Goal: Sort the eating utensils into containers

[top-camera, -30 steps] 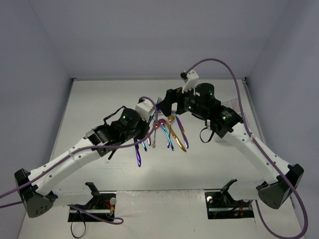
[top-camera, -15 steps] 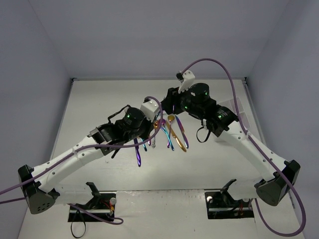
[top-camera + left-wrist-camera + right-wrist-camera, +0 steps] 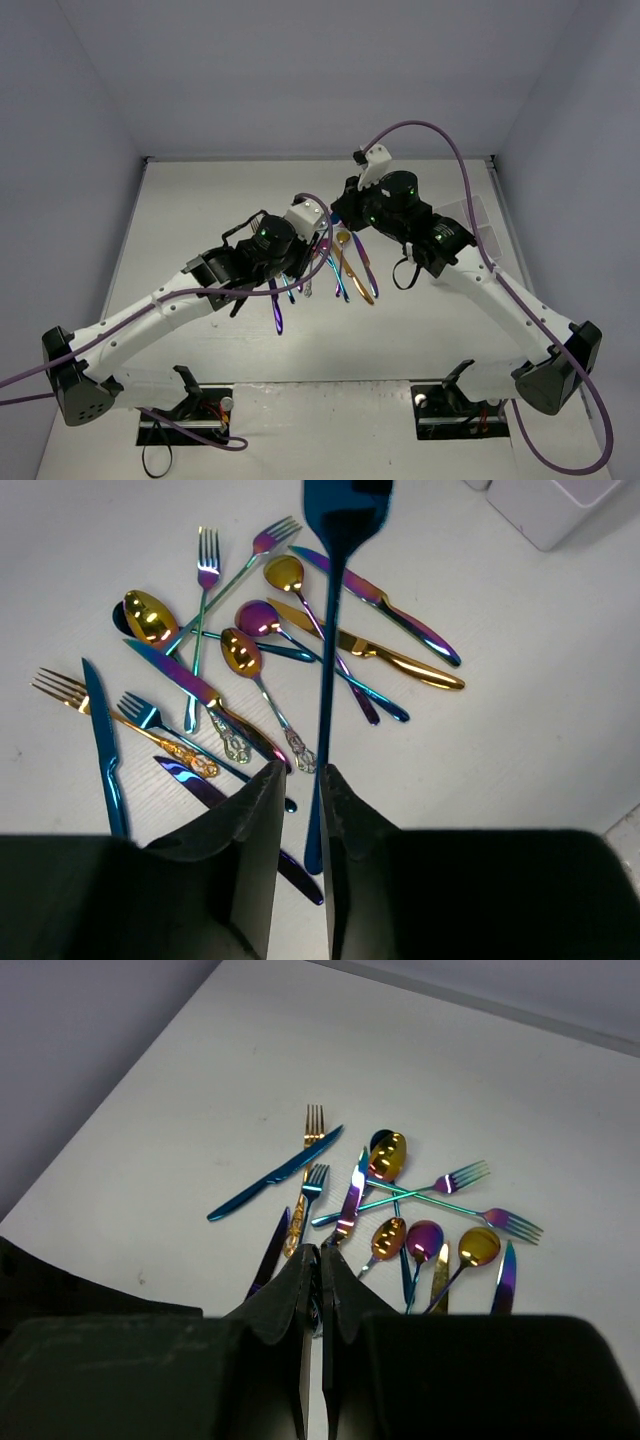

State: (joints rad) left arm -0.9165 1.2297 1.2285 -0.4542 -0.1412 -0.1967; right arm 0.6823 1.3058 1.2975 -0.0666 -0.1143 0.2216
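Holding a slim blue metal utensil (image 3: 325, 650) above the scattered pile of iridescent blue, purple and gold forks, spoons and knives (image 3: 240, 652), the right claw takes it over as the left claw (image 3: 300, 772) opens around its handle.
The pile lies on the white tabletop (image 3: 520, 680), a white plastic caddy (image 3: 560, 505) off to its side and apart from it. The right claw (image 3: 313, 1252) hangs over the pile, clenched, its fingers closed on the utensil.
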